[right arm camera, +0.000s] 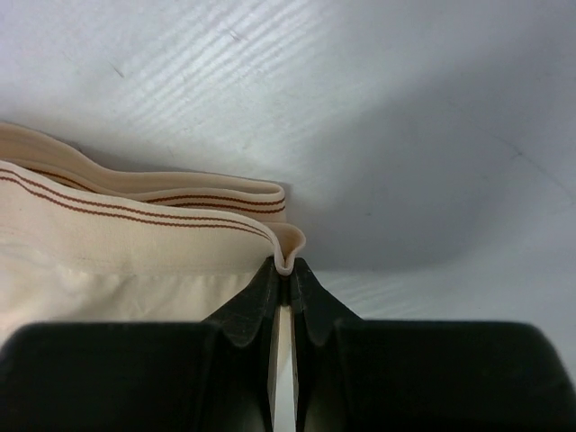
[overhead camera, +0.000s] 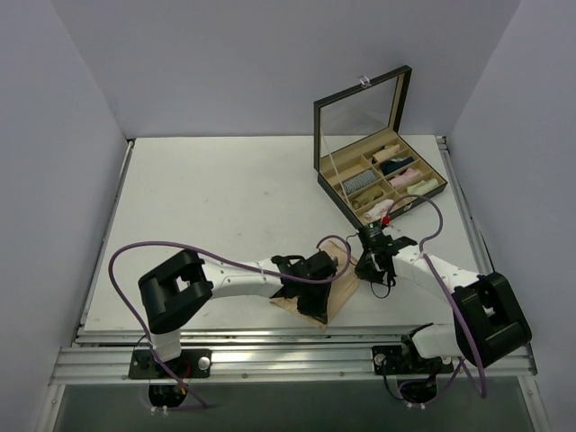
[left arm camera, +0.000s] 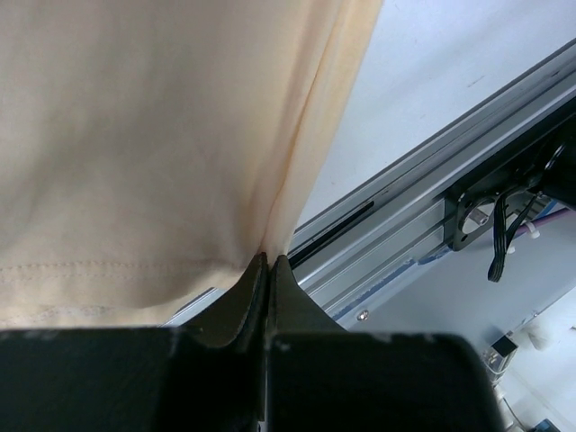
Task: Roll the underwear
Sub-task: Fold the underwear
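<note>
White tabletop (overhead camera: 225,198): the peach-beige underwear (overhead camera: 342,290) lies at 6 o'clock near the front edge. The left gripper (left arm camera: 270,261) pinches a folded edge and the right gripper (right arm camera: 286,267) clamps the striped waistband.

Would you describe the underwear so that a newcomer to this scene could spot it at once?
On the white table, look towards the near edge, short of the open box of cloth rolls. The underwear lies there, pinched by the left gripper and the right gripper. Unlike the rolls, it is unrolled, pale peach-beige, with a brown-striped waistband.
</note>
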Controlling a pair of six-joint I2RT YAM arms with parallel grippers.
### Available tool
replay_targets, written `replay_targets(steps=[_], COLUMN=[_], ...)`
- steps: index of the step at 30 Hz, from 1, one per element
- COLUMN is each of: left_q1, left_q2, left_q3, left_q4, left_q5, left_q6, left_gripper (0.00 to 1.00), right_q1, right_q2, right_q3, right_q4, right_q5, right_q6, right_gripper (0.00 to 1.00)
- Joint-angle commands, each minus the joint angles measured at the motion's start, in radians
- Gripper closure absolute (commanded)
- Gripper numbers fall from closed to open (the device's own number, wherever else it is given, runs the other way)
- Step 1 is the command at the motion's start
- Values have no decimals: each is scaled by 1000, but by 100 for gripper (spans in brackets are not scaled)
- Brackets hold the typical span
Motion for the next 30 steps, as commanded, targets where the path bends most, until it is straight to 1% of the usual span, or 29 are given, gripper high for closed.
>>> replay_targets(steps=[1,5,6,9,16,19,21,23,27,30], left_q1=[-5,0,0,3,9,21,24,24,24,24], left_q2=[-35,-29,-25,-6,-28,-38,-25,-15,0,9], left_q3=[-15,3,11,18,5,6,3,-3,-31,-38], left_q4=[15,15,12,27,107,124,130,133,149,155], left_q5=[14,36,40,60,106,114,125,125,132,139], left_q6=[-10,-16,-19,-23,-42,-45,-48,-53,-63,-63], left_gripper=[98,98,98,98,98,98,98,98,98,98], right_q1=[-1,-1,-3,-3,-3,-4,-4,-4,-4,-4], right_q2=[49,0,-12,-6,-37,-45,-57,-60,-28,-26], right_q3=[40,78,89,139,173,166,124,98,64,41], right_q4=[8,-65,-112,-177,-252,-222,-139,-105,-56,-44], right_q5=[64,105,132,151,162,136,62,41,44,50], right_q6=[-9,-14,-17,-25,-29,-58,-78,-71,-69,-60], right_gripper=[100,100,100,100,100,100,100,100,82,80])
